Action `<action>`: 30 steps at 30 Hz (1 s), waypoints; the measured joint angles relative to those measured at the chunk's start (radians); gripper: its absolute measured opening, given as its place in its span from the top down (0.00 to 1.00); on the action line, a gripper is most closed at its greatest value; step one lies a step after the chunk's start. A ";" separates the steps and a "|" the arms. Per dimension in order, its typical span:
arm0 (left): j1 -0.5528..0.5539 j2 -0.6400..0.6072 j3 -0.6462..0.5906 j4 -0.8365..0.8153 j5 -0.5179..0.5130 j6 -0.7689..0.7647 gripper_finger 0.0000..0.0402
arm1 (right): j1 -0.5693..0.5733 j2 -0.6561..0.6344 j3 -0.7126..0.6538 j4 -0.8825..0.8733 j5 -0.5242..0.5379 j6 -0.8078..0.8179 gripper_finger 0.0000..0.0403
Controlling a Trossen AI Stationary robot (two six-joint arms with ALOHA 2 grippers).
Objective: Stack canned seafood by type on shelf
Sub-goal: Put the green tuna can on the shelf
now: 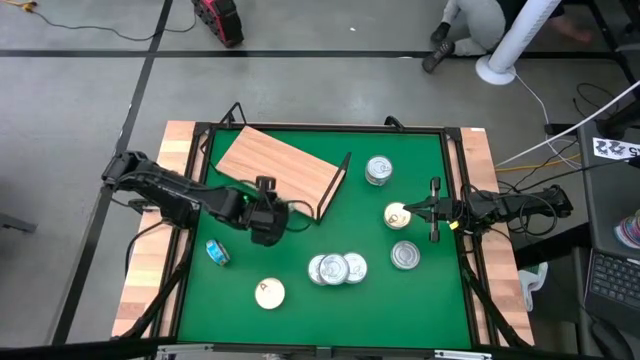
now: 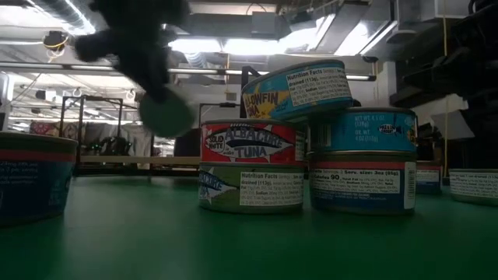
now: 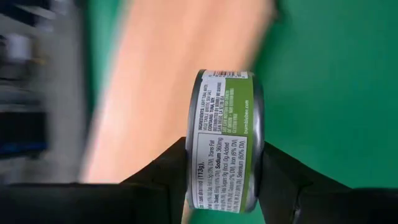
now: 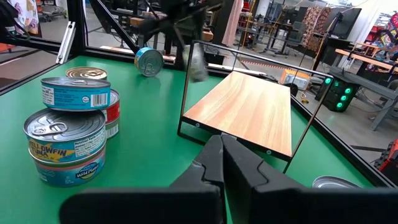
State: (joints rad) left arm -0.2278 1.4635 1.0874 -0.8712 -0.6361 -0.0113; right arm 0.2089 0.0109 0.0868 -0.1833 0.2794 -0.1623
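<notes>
We count eleven tins: one on its edge (image 1: 217,252), one cream-topped (image 1: 269,293), a cluster of five (image 1: 337,268), three singles (image 1: 378,171), plus one in the left gripper (image 3: 225,146), and one shelf (image 1: 275,165).

The wooden shelf (image 1: 278,166) is lying at the mat's far left, its wire end facing right. A green-labelled tin (image 3: 225,143) is being held on edge; five tins (image 1: 336,268) are clustering near centre.

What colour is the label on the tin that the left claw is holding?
Green and white, on the tin in the left gripper; the left wrist view shows it best.
</notes>
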 joint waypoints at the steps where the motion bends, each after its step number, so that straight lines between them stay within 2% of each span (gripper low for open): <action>1: 0.013 0.000 -0.001 0.031 -0.033 0.028 0.65 | 0.000 0.000 0.000 0.000 0.000 0.000 0.98; 4: 0.062 0.005 -0.019 0.158 -0.102 0.115 0.65 | 0.000 0.000 0.000 0.000 0.000 0.000 0.98; 10: 0.176 0.006 -0.103 0.440 -0.117 0.302 0.64 | 0.000 0.000 0.000 0.000 0.000 0.000 0.98; 16: 0.267 0.006 -0.181 0.680 -0.105 0.476 0.64 | 0.000 0.000 0.000 0.000 0.000 0.000 0.98; 20: 0.308 0.006 -0.229 0.778 -0.033 0.530 0.63 | 0.000 0.000 0.000 0.000 0.000 0.000 0.98; 24: 0.324 0.053 -0.250 0.828 -0.005 0.569 0.63 | 0.000 0.000 0.000 0.000 0.000 0.000 0.98; 30: 0.328 0.195 -0.250 1.004 -0.012 0.706 0.62 | 0.000 0.000 0.000 0.000 0.000 0.000 0.98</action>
State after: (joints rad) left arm 0.1005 1.6585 0.8375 0.1330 -0.6479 0.6944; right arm 0.2089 0.0106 0.0868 -0.1837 0.2791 -0.1627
